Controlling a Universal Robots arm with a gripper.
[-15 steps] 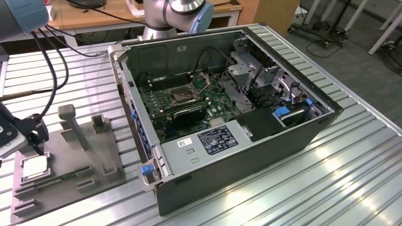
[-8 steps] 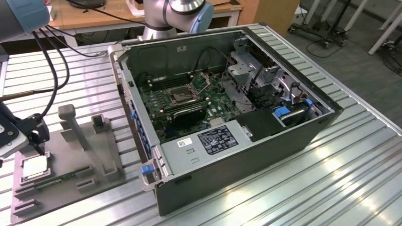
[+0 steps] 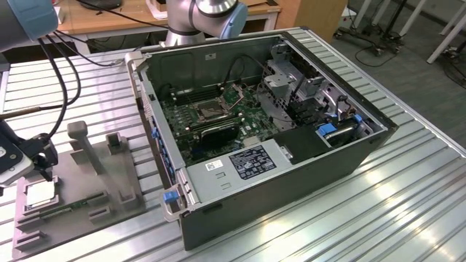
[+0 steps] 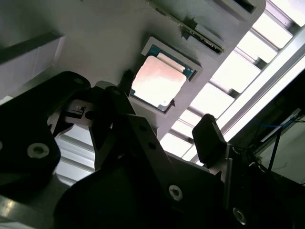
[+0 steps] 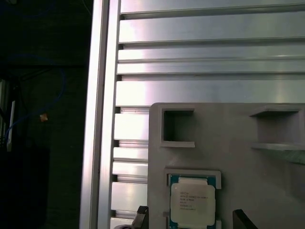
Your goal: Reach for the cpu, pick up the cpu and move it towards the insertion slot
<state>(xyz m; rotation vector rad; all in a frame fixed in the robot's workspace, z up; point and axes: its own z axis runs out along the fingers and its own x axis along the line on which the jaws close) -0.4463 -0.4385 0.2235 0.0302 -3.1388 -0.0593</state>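
My jaws are spread wide and I hold nothing. My gripper (image 3: 35, 166) hangs just above the cpu (image 3: 40, 192). The cpu lies flat in a square hole in the grey tray (image 3: 95, 185), near the tray's edge on the exterior view's left. In the first wrist view the cpu (image 5: 192, 204) shows its shiny top with a thin green rim, and one of my fingers (image 5: 240, 220) stands on each side of it, not touching it. A long green memory stick (image 3: 73, 208) lies in the tray just beside the cpu. The tray sits on the metal tabletop (image 3: 407, 207), by the edge on the exterior view's left. The insertion slot (image 3: 211, 112) is on the green board inside the open computer case (image 3: 291, 180), well apart from the cpu.
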